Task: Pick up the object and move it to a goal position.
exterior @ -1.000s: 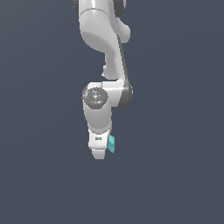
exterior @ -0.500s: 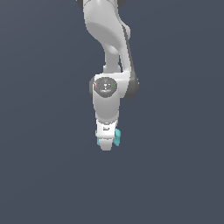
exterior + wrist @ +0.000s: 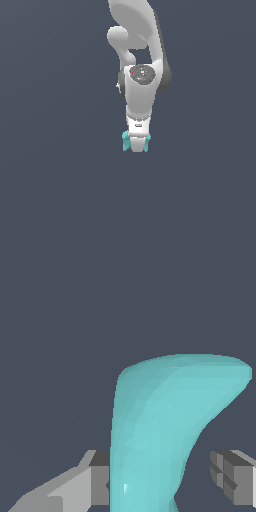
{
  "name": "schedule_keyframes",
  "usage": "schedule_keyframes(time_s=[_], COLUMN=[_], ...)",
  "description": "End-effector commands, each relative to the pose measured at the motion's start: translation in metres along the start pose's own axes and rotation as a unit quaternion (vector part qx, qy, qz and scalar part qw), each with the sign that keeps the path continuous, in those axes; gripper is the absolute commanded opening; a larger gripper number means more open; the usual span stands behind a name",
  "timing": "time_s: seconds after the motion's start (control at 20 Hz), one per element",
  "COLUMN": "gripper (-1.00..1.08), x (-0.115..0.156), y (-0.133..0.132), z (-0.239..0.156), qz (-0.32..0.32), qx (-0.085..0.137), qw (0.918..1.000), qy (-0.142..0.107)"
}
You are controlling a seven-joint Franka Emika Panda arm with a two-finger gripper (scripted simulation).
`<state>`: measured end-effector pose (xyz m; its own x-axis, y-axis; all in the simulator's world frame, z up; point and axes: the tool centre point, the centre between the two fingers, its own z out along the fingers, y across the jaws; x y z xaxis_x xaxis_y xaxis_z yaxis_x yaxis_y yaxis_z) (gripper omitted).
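The object [image 3: 125, 141] is a small teal curved block. In the exterior view it peeks out on both sides of my white gripper [image 3: 137, 148], which hangs in mid-air and points down. In the wrist view the object [image 3: 165, 416] fills the space between the fingers, with its bent end reaching far beyond them. My gripper [image 3: 165, 483] is shut on it. One grey finger [image 3: 95, 481] touches the block. The other finger [image 3: 232, 476] shows a small gap beside the block's narrow part. No goal marker is visible.
Only a plain dark blue-grey background shows in both views. The white arm [image 3: 142, 55] rises from the gripper to the top edge of the exterior view.
The arm has carried the teal object up and towards the exterior view's right. The wrist has turned, so teal now shows on both sides of the gripper.
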<state>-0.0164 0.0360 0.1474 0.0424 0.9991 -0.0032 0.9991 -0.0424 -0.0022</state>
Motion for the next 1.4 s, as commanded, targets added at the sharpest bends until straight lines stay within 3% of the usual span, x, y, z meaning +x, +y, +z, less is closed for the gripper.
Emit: schedule_keyframes(time_s=[0.0,0.7,1.35], gripper=[-1.0,-1.0,-1.0], x=[0.016,0.09,0.106], y=[-0.019,-0.1,-0.114], z=[-0.011,-0.059,-0.07], qz=[0.0,0.0,0.0], qx=[-0.001,-0.001,-0.001], qw=[1.0,1.0,1.0], qy=[-0.001,0.0,0.001])
